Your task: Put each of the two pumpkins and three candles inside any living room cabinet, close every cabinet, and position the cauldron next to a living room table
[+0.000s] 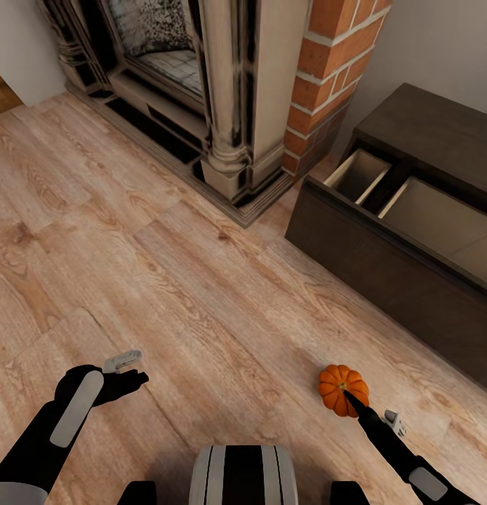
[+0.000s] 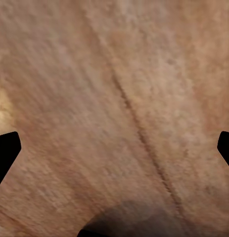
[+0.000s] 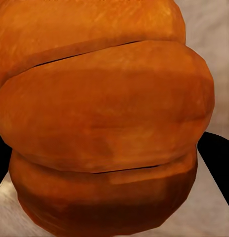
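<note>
Nearest, at about 8 o'clock in the head view: left end effector (image 1: 124,372) hanging idle over the wood floor (image 1: 166,280), fingers spread wide with bare planks between them (image 2: 5,150), probably kept clear while the other arm works. At 5 o'clock: right end effector (image 1: 356,403) pinching the pumpkin (image 1: 342,390), dark fingers flanking the ribbed orange body (image 3: 102,118) at close range, apparently gripped for carrying to storage. Hard to say whether lifted or touching the floor. Squat and round, so no real long axis; stem not made out, ribs running crosswise in the wrist view. Farther, at 2 o'clock: cabinet (image 1: 384,273) with drawer pulled out, pale interior exposed, seemingly ready to receive it. Farthest, at 12 o'clock: fireplace (image 1: 222,105).
</note>
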Controlling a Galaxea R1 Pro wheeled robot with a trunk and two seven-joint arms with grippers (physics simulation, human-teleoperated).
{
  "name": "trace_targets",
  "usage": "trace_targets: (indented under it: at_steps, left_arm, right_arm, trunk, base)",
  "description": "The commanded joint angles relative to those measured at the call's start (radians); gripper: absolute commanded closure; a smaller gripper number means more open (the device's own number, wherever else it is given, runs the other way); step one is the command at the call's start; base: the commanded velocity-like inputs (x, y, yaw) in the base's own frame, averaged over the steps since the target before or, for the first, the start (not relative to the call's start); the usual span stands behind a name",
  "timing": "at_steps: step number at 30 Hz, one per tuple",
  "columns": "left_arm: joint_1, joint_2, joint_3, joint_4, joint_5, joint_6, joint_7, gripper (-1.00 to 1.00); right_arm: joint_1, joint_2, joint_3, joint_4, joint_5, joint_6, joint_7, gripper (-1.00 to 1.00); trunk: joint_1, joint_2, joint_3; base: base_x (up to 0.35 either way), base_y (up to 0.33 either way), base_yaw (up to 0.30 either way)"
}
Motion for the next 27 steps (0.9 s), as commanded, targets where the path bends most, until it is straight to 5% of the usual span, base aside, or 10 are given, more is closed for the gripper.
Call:
trace_targets:
  at_steps: [1, 7, 23, 27]
  left_arm:
    - [0.000, 0.001, -0.002, -0.001, 0.010, 0.001, 0.010, -1.00]
    - [0.000, 0.000, -0.002, -0.001, 0.011, 0.001, 0.010, -1.00]
    - [0.000, 0.000, -0.003, 0.001, 0.010, 0.001, 0.011, -1.00]
    - [0.000, 0.000, -0.004, 0.001, 0.009, 0.001, 0.011, -1.00]
  right_arm:
    - [0.000, -0.001, 0.008, 0.001, -0.010, 0.000, 0.003, 1.00]
    - [0.000, -0.001, 0.008, 0.001, -0.010, 0.001, 0.003, 1.00]
    - [0.000, -0.001, 0.017, -0.005, 0.001, 0.018, 0.003, 1.00]
    - [0.000, -0.003, 0.022, -0.018, 0.008, 0.052, 0.050, 1.00]
  trunk:
    - [0.000, 0.000, -0.001]
    - [0.000, 0.000, -0.001]
    - [-0.007, 0.004, 0.061]
    - [-0.009, 0.004, 0.077]
  base:
    - [0.000, 0.000, 0.000]
    - [0.000, 0.000, 0.000]
    - [0.000, 0.000, 0.000]
    - [0.000, 0.000, 0.000]
